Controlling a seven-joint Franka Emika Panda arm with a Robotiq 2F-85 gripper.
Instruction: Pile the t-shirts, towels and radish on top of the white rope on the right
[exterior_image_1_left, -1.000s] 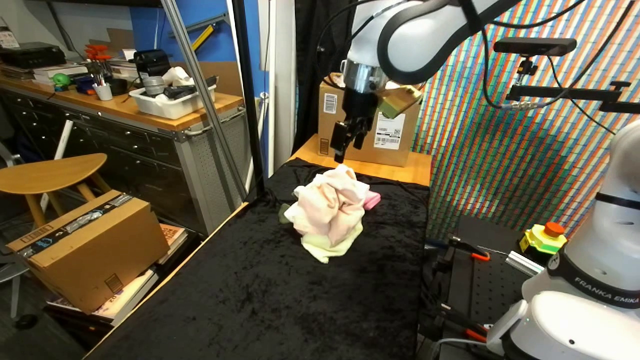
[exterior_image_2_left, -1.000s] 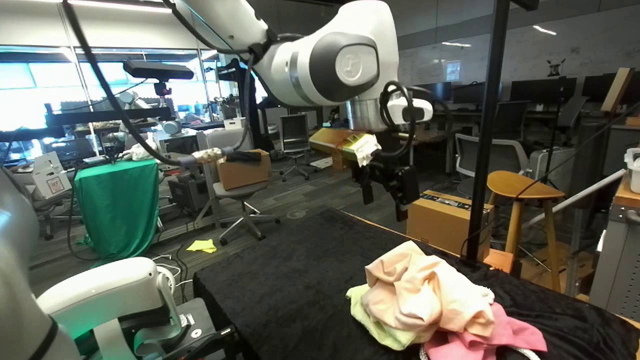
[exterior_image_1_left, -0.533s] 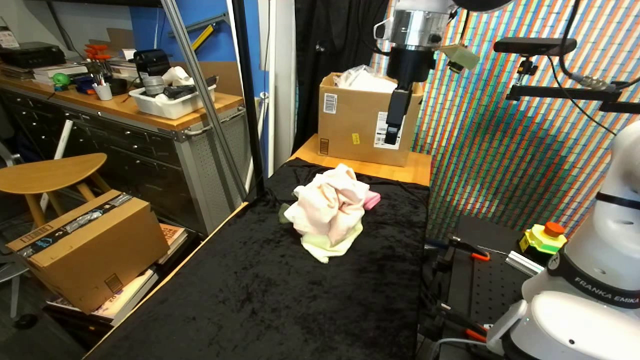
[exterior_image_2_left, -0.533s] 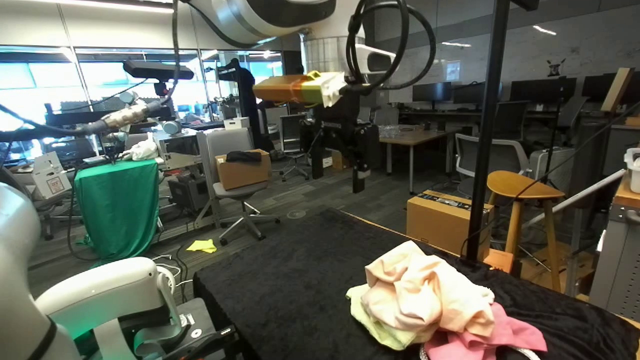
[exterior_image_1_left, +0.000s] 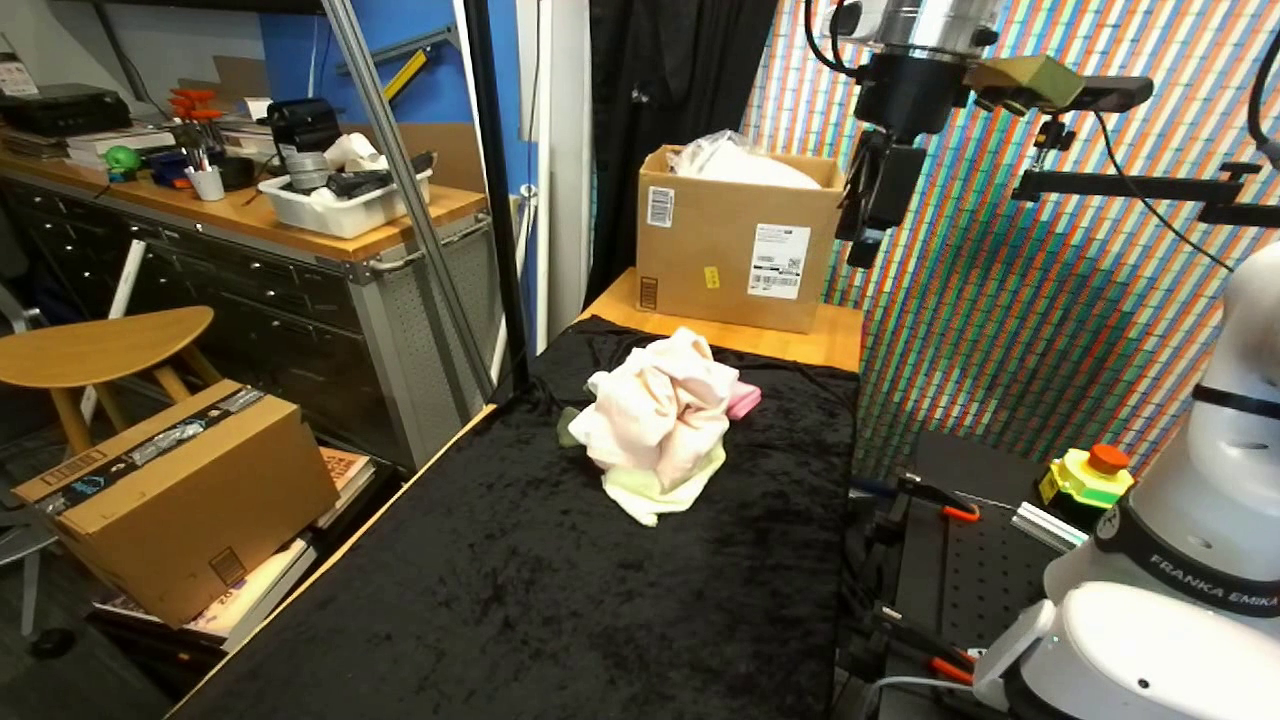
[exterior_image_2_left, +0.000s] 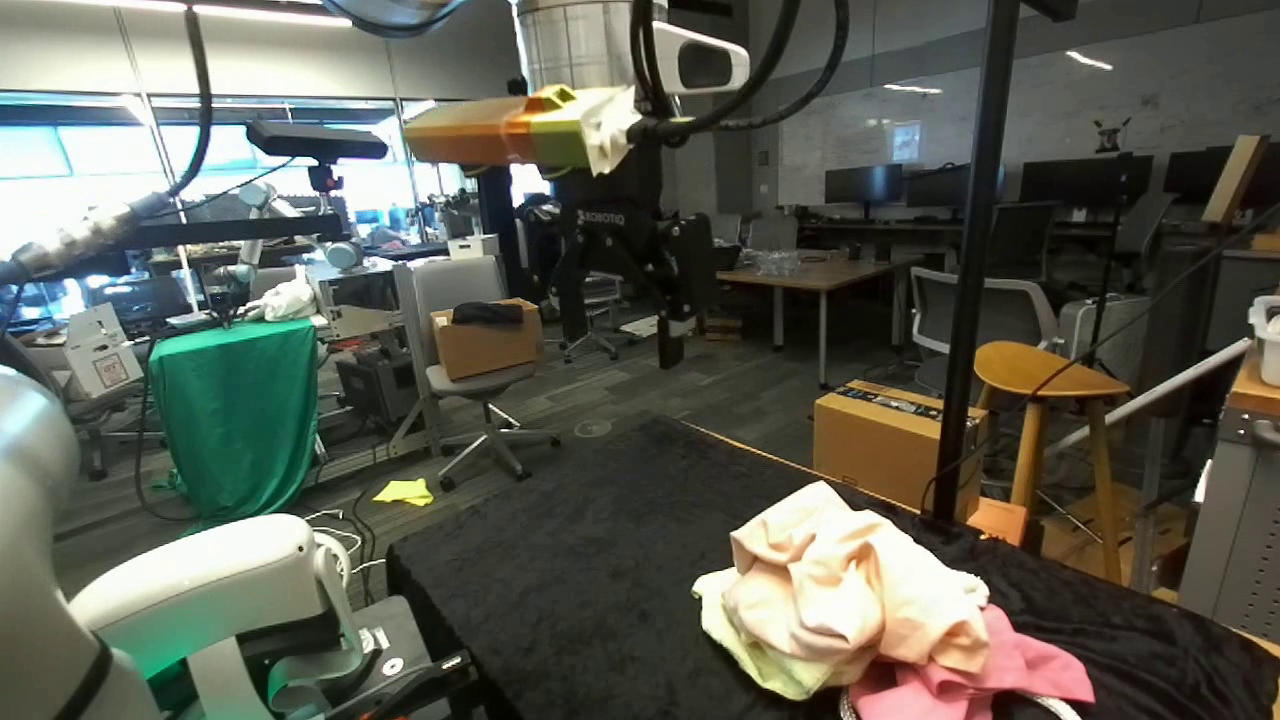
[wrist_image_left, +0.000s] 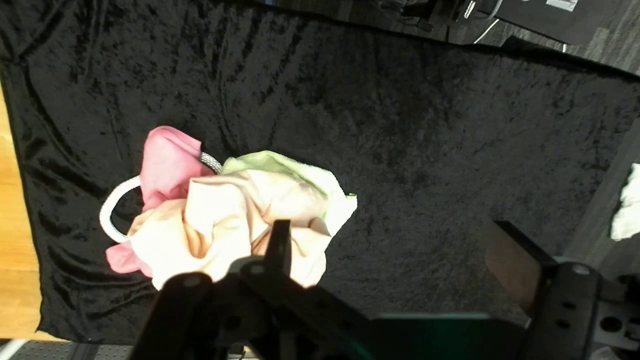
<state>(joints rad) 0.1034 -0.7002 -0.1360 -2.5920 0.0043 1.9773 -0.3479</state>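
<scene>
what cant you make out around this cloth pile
Pink cloth: in an exterior view, cut off by the bottom edge.
White rope: wrist view, partly under the pink cloth and peach cloth.
Dark green patch: in an exterior view, likely half-hidden by the peach cloth; too little shows to name.
Part of the peach cloth: wrist view, behind the pincer.
Radish: in no view; perhaps under the cloths.

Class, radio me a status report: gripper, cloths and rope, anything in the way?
Gripper open, holding nothing. Peach cloth topmost, over pink cloth and pale green cloth. White rope partly showing, radish not made out. Nothing seen blocking.
</scene>
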